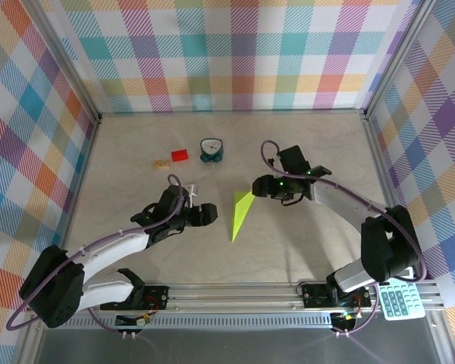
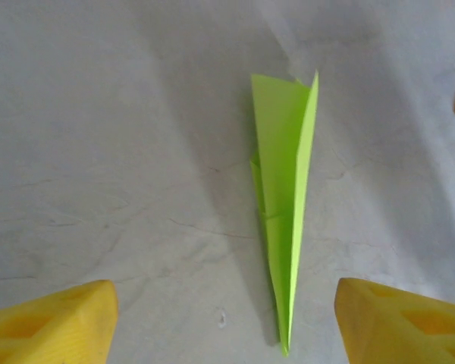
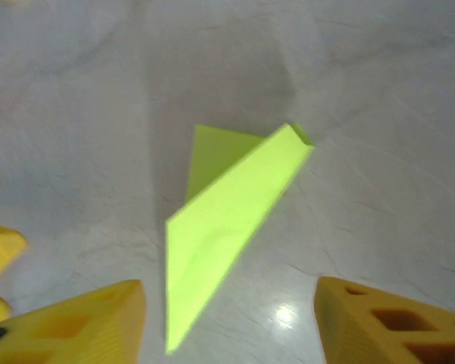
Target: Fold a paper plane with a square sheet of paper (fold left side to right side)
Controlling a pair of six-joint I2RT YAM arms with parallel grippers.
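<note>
Status: folding looks essentially done to me. Left gripper (image 1: pixel 211 216) and right gripper (image 1: pixel 258 186) both have jaws spread wide and hold nothing. The paper plane (image 1: pixel 240 214) lies on the table between them, touching neither. It's a slim lime dart with a centre crease, nose toward the near edge and tail toward the right gripper. In the wrist views the top layer sits slightly proud, not pressed flat. My read on what's left: at most a crease press or spreading the wings, otherwise just retract.

Surroundings: pastel plaid walls (image 1: pixel 227 53) on three sides. The pale, marbled table (image 1: pixel 318 144) is slightly glossy with faint scuffs. Calculator (image 1: pixel 398 299) at the near right corner, off the work area. Teal clock (image 1: pixel 211 149), red block (image 1: pixel 180 155) and a small tan piece (image 1: pixel 161 163) sit at the far side, well apart from the plane.
</note>
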